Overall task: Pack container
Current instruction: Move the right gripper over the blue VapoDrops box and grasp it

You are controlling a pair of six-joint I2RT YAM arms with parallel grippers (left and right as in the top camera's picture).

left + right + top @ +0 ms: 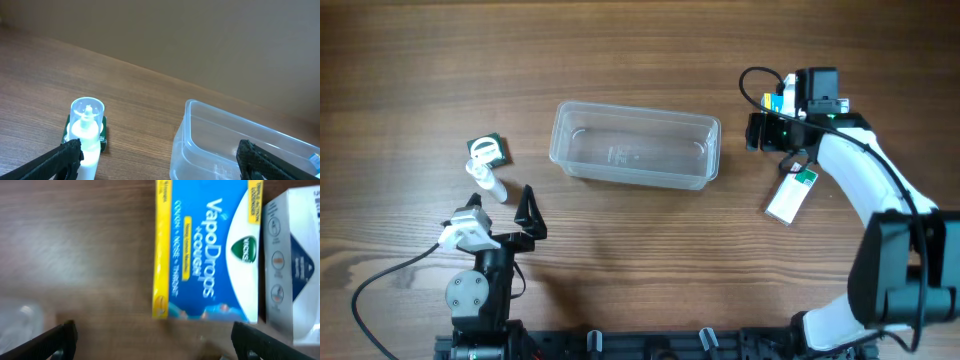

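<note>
The clear container (660, 150) sits on the desk (410, 60) with its floor bare, the left jaws gaping wide left of it by a white bottle (86, 132), and the right jaws gaping right of it over a VapoDrops box (205, 250), neither gripping anything.

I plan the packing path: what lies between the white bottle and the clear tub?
Nothing: in the overhead view, only bare wooden table lies between the bottle and the tub.

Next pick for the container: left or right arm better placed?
Right, probably: the right end effector, open, hangs over the VapoDrops box near the empty container. The left end effector has the white bottle off to one side.
</note>
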